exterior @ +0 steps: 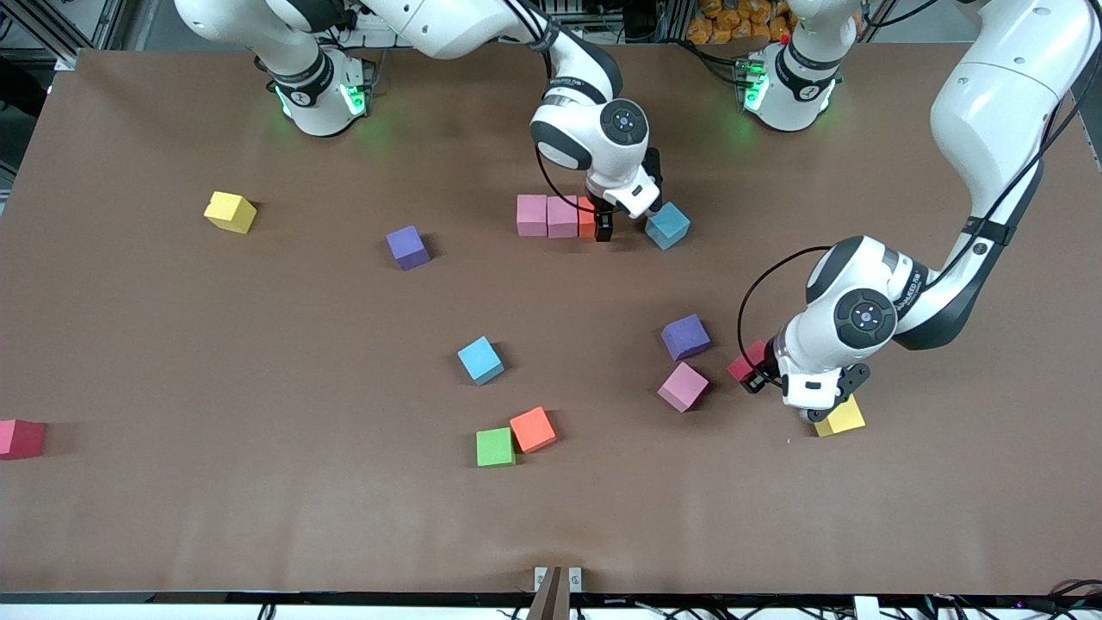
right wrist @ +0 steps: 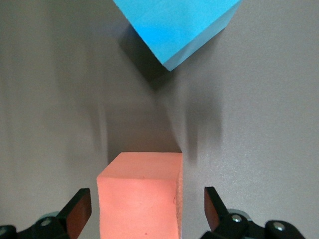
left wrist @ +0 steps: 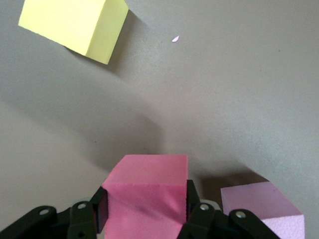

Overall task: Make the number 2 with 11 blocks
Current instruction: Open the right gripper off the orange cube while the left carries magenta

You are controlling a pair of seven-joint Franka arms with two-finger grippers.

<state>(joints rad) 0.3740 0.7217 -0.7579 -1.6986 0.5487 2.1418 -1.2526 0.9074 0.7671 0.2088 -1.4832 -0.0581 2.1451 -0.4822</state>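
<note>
Gripping a red block [left wrist: 147, 191], the left gripper [exterior: 758, 377] sits low toward the left arm's end of the table; in the front view its wrist hides most of that block [exterior: 746, 362]. Just beside it, a yellow block [exterior: 842, 418] is partly covered by the same wrist. Right gripper [exterior: 605, 226] stands spread wide, its fingers [right wrist: 79, 213] clear of an orange block [right wrist: 140, 196] on both sides. That orange block [exterior: 586, 216] ends a row with two pink blocks [exterior: 547, 215]; only a sliver shows past the gripper. A blue block [exterior: 667, 225] lies turned, close by, cropped in the right wrist view. Loose on the table [exterior: 258, 517]: purple, blue, pink, green, orange and yellow cubes. Another red block [exterior: 19, 438] is cut off at the frame edge.
</note>
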